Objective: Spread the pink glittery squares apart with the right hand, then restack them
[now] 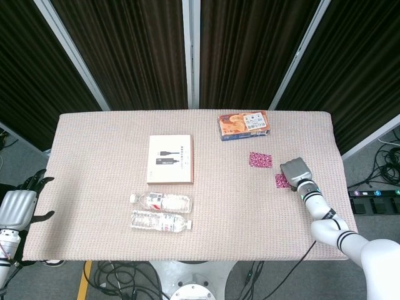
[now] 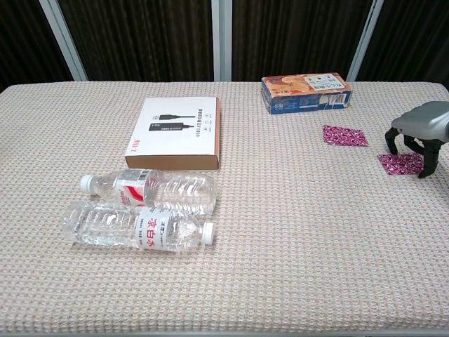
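Observation:
Two pink glittery squares lie apart on the right side of the table. One square (image 1: 260, 160) (image 2: 344, 135) sits just below the snack box. The other square (image 1: 282, 181) (image 2: 400, 163) lies nearer the right edge, under my right hand (image 1: 296, 171) (image 2: 421, 133). That hand arches over it with its fingers (image 2: 425, 163) pointing down and spread on either side of the square, gripping nothing. My left hand (image 1: 15, 206) hangs off the table's left edge, fingers apart and empty; the chest view does not show it.
An orange and blue snack box (image 1: 243, 125) (image 2: 306, 93) stands at the back right. A white flat box (image 1: 170, 159) (image 2: 176, 132) lies mid-table, with two clear water bottles (image 1: 161, 212) (image 2: 140, 209) on their sides in front of it.

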